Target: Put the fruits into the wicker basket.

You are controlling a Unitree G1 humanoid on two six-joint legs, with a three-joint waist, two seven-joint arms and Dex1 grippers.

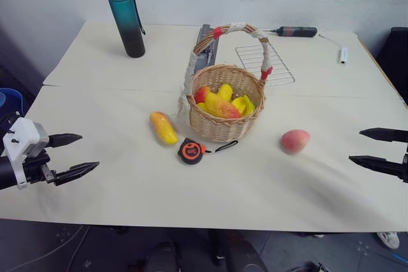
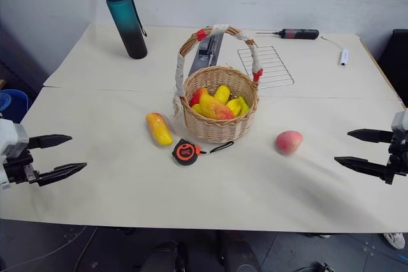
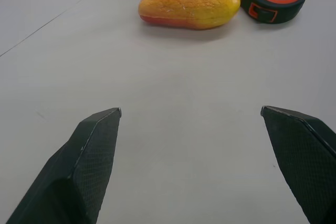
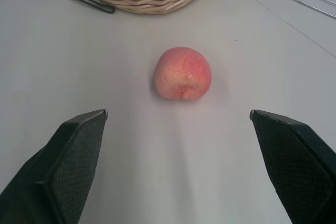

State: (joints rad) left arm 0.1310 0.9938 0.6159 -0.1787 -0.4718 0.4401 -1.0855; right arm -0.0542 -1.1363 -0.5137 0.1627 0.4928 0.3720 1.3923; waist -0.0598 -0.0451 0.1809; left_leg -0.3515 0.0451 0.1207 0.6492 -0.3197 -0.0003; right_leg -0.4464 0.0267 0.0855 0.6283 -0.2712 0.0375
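Left eye view: a long yellow-orange mango [image 1: 163,127] and a round pink peach [image 1: 294,140] flank the tan wicker basket [image 1: 224,127]. Both grippers' jaws gape wide, empty.

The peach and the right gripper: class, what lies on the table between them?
Nothing: in the right wrist view, bare table runs from the open right gripper up to the peach.
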